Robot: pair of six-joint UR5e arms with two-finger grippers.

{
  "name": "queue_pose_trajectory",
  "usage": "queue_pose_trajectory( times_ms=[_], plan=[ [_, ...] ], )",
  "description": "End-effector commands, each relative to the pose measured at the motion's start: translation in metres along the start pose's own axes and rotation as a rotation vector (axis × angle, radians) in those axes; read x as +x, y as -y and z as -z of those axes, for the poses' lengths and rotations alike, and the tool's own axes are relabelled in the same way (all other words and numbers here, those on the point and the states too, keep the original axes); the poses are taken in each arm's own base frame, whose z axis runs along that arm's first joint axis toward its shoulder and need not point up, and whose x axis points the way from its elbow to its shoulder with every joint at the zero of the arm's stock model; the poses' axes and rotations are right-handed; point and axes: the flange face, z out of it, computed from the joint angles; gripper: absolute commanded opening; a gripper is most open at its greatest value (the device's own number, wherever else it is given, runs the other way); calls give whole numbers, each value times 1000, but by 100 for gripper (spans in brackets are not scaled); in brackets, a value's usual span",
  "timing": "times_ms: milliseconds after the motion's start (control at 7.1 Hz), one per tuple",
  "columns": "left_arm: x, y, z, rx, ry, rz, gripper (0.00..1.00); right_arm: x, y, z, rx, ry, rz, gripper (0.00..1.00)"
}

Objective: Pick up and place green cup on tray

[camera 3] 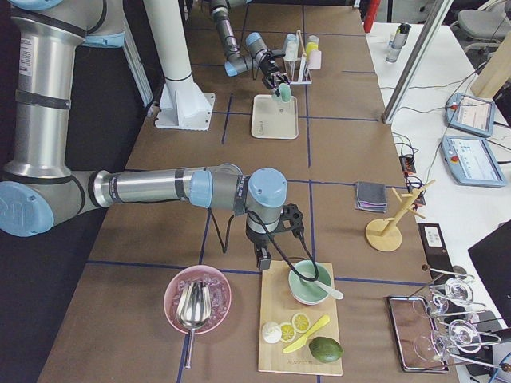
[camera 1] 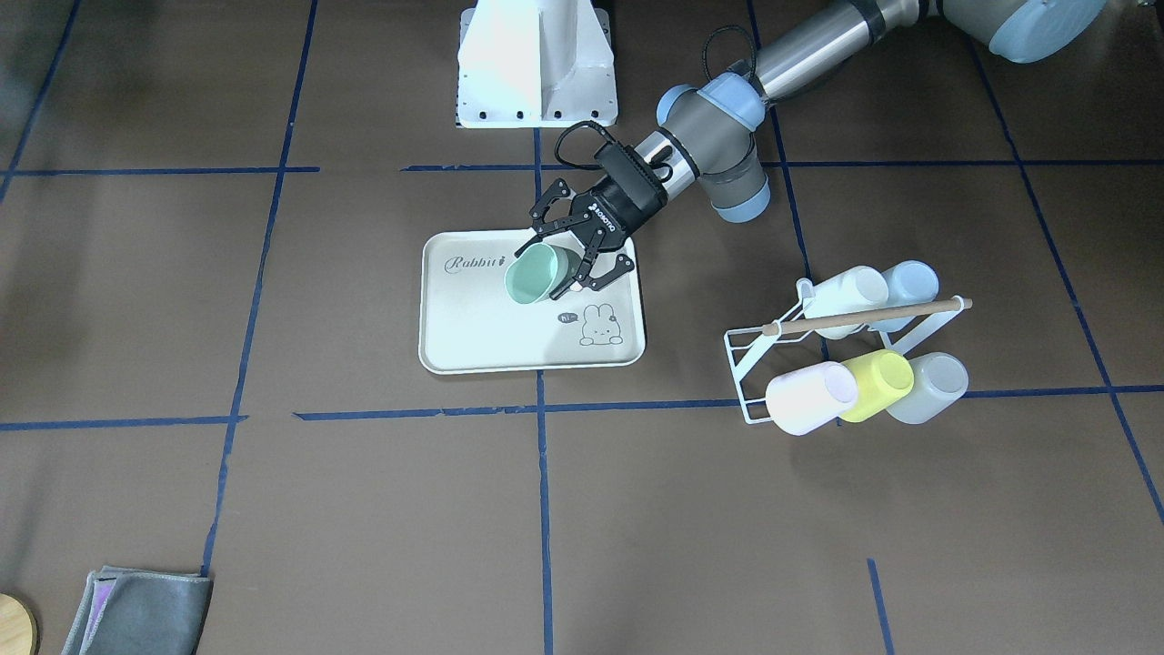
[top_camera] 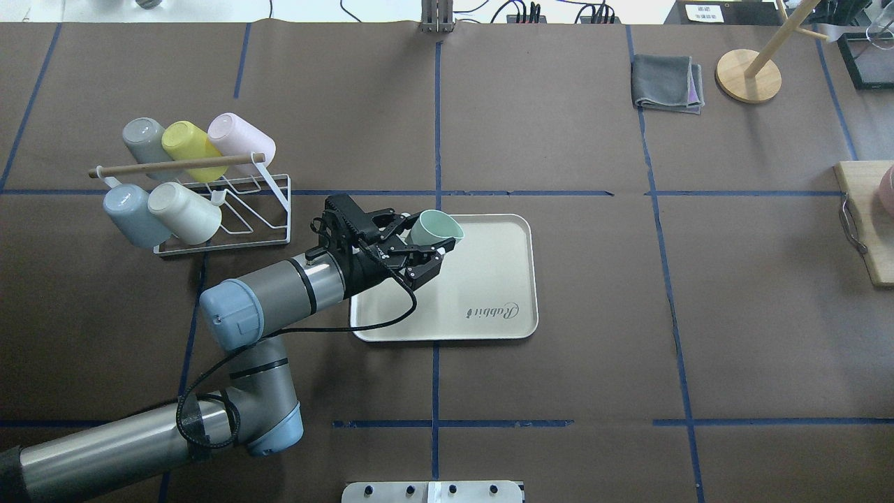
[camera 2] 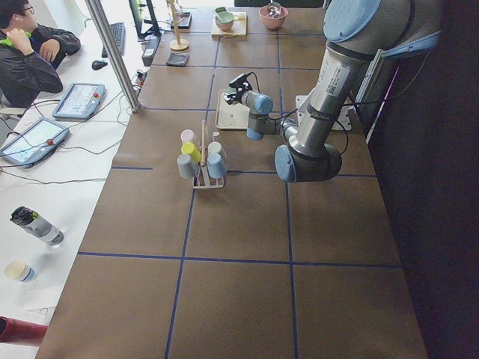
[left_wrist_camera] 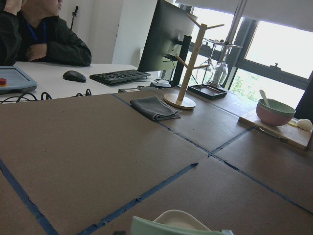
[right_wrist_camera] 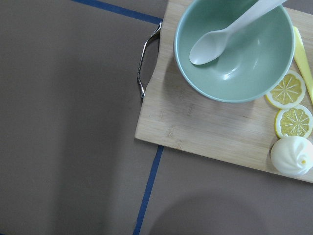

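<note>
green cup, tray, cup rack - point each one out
green cup [camera 1: 532, 277], front-facing view, inside of its mouth
tray [camera 1: 491, 337], front-facing view, bare floor
cup rack [camera 1: 873, 312], front-facing view, wooden bar

You see the left arm in grey-silver tubes, pale blue joint caps, a black cable looping off it. On the left gripper: black linkage fingers, white lettering.

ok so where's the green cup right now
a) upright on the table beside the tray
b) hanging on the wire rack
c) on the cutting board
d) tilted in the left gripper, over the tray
d: the green cup is clamped on a tilt between the fingers of the left gripper, above the tray.
</note>
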Motion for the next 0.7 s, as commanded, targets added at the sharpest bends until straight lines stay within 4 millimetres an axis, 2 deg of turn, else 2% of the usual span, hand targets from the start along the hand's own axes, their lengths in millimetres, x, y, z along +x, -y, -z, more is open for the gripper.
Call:
queue_pose_trajectory(
  times_ms=[0,282,423,563],
  plan=[
    [12,-1,-25,-8,2,-33,66,0,-1,0,0,0,-2,100],
    [10,-4,-25,-13,7,-73,70,0,-1,0,0,2,-3,100],
    [4,-11,-25,-28,19,-79,83,0,-1,0,1,1,-2,100],
    [-1,-19,-27,-41,36,-83,86,0,0,0,0,0,0,100]
  ],
)
